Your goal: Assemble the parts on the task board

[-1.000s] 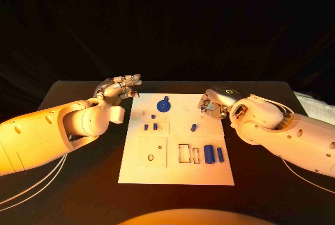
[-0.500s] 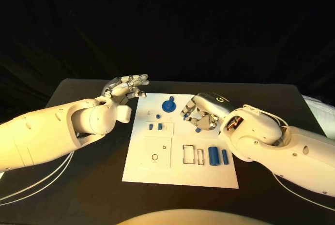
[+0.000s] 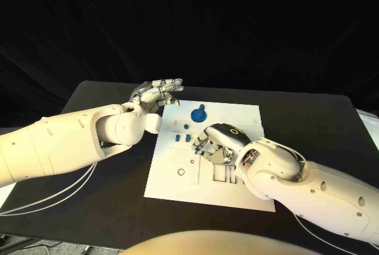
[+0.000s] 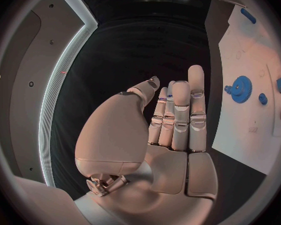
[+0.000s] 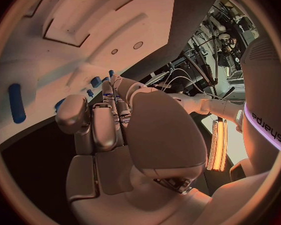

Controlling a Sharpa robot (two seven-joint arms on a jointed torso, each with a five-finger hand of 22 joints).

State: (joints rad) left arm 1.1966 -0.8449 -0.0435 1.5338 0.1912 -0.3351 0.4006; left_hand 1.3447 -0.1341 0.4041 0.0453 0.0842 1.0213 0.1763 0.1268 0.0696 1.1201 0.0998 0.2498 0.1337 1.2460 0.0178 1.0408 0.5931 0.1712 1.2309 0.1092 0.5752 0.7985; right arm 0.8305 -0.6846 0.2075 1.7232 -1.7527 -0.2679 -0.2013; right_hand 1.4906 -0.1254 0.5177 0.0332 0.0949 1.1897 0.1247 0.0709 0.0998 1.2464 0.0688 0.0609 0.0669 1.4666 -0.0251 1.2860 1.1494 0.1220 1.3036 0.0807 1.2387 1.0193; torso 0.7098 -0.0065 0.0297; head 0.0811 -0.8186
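The white task board lies in the middle of the black table. A blue gear stands near its far edge, with small blue pegs on its left half. My left hand hovers by the board's far left corner, fingers extended and close together, holding nothing; the left wrist view shows the left hand flat beside the gear. My right hand is low over the board's middle, fingers curled down. A small blue peg is held at the fingertips of the right hand.
A blue cylinder lies on the board beside my right hand, near sunken cut-outs. Rectangular slots lie just in front of my right hand. Bare black table surrounds the board on both sides.
My right hand has moved from the board's far right edge to low over its middle, holding the peg from there at its fingertips. The left hand stays by the far left corner. The camera has shifted.
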